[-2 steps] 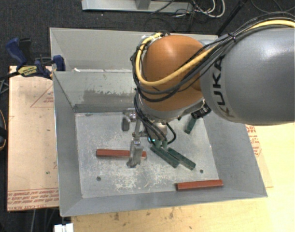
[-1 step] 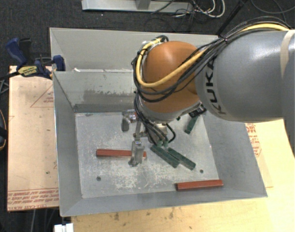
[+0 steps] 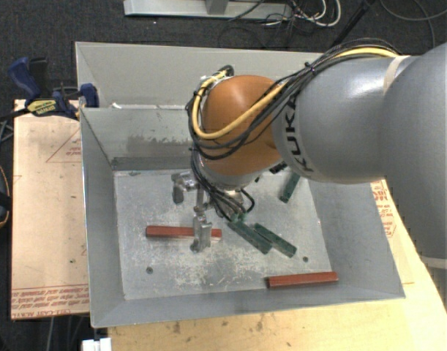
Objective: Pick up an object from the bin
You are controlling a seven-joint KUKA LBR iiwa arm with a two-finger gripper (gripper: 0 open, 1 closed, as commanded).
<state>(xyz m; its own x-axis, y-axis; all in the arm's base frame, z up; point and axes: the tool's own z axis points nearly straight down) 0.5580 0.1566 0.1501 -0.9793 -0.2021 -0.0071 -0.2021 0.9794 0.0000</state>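
Two red-brown bars lie on the floor of the grey metal bin point(image 3: 99, 196), well apart from each other. One red-brown bar point(image 3: 170, 232) lies flat and nearly level across the left-centre of the floor. The second red-brown bar point(image 3: 301, 278) lies near the front wall, toward the right corner.

The gripper point(image 3: 200, 238) is low in the middle of the bin, its metal tip crossing the right part of the left-centre bar, so that short lengths of red show on either side of it. Whether the gripper is spread or pressed together cannot be told from this angle, nor whether it touches the bar or hangs just above it.

Just beside the gripper, to its right, two dark green bars point(image 3: 263, 238) lie side by side on the floor, slanting down toward the front right. A further dark green piece point(image 3: 289, 188) lies nearer the right wall, its upper end hidden under the arm.

Above the gripper sits the rounded orange cover point(image 3: 234, 115) of the wrist (part of the robot, not a thing of the bin), with yellow and black cables point(image 3: 208, 134) looped round it. The grey arm point(image 3: 369, 123) reaches in from the right, over the bin's back right corner.
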